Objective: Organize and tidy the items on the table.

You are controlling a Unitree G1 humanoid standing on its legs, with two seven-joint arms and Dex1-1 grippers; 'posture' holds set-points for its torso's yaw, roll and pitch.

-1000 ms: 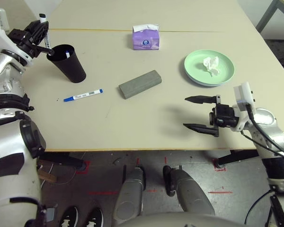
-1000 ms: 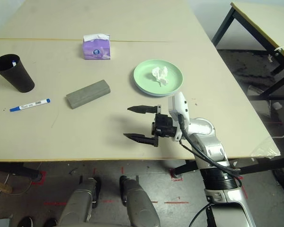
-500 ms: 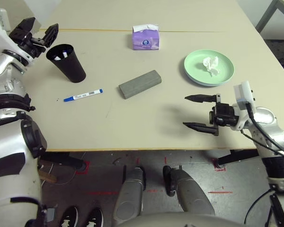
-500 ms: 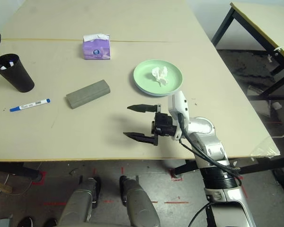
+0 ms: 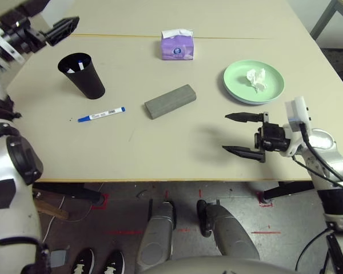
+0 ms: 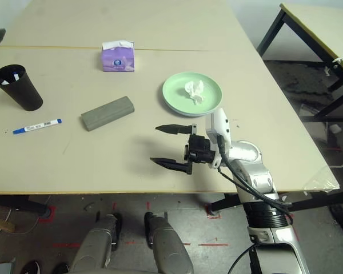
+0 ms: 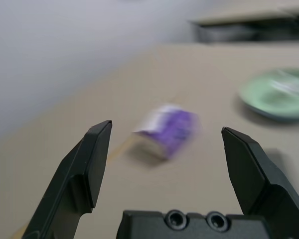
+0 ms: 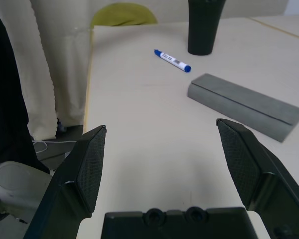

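Note:
My left gripper (image 5: 50,18) hangs open and empty at the table's far left, above and behind a black cup (image 5: 82,75) in which two white markers stand. On the table (image 5: 160,148) a blue-capped marker (image 5: 101,115) lies in front of the cup. The grey glasses case (image 5: 170,101) rests mid-table. A crumpled tissue (image 5: 255,78) sits on the green plate (image 5: 238,80) at the right. My right gripper (image 5: 238,135) hovers open near the front edge, below the plate, pointing left toward the case (image 8: 244,104).
A purple tissue box (image 5: 176,45) stands at the back centre, just in front of the yellowish seam (image 5: 234,38). Bare tabletop lies between the case and the front edge. In the right wrist view a pale curtain (image 8: 45,74) hangs beyond the table's left end.
My left gripper opened and let the black-capped marker drop into the cup, then rose and drew back to the far left. The right arm has stayed put.

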